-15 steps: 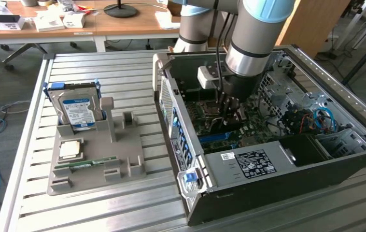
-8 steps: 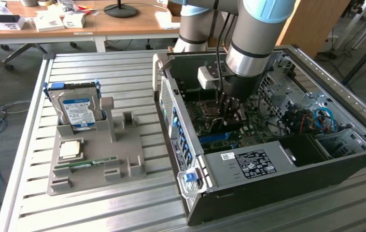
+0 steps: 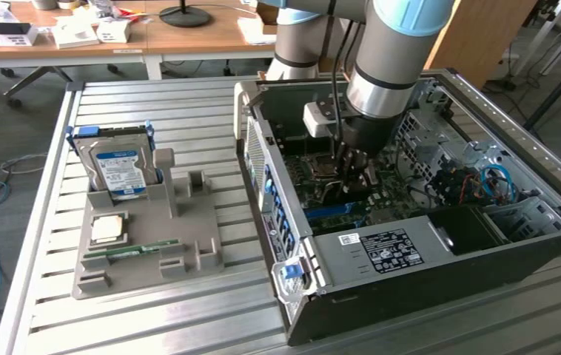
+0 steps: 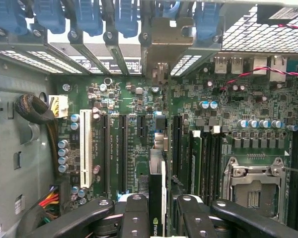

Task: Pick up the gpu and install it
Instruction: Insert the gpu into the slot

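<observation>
Jaws of the gripper (image 4: pixel 157 210) grasp the gpu (image 4: pixel 157 183) edge-on over the motherboard (image 4: pixel 134 99), inside the computer case (image 3: pixel 439 288) at the exterior view's right. Grey tray (image 3: pixel 147 270) at the exterior view's left holds a hard drive (image 3: pixel 121 166) and a RAM stick (image 3: pixel 132 250).

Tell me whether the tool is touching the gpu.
Touching. The wrist view shows the gpu edge-on between the two fingers of the tool, which press against its sides.
</observation>
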Robot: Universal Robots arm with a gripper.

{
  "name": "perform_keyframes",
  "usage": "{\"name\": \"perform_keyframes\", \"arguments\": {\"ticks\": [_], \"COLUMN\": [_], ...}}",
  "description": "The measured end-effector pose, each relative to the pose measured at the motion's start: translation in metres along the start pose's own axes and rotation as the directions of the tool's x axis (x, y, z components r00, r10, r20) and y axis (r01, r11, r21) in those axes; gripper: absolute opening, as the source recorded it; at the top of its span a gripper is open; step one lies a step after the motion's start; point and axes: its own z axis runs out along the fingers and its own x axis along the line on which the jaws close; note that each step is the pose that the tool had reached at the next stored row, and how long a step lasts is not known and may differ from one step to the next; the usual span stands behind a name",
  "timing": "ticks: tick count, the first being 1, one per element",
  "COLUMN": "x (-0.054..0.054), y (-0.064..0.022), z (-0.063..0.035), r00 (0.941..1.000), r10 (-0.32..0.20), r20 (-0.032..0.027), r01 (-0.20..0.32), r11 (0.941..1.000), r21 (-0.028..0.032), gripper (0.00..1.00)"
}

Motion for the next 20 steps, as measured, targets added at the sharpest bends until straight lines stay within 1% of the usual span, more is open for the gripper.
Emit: {"name": "perform_keyframes", "arguments": {"ticks": [5, 9, 13, 20], "x": [0.0001, 0.0001, 0.0001, 0.0002], "y": [0.0022, 0.0024, 0.0025, 0.0032], "z": [0.0000, 0.0000, 0.0006, 0.0023], "r00": [1.0000, 1.0000, 1.0000, 1.0000], "r10": [0.000, 0.000, -0.002, -0.002], "r20": [0.0000, 0.0000, -0.0003, -0.0001], "r01": [0.000, 0.000, 0.002, 0.002], "r11": [1.0000, 1.0000, 1.0000, 1.0000], "r21": [0.0002, 0.0001, 0.0024, 0.0027], "gripper": [0.27, 0.27, 0.27, 0.27]}}
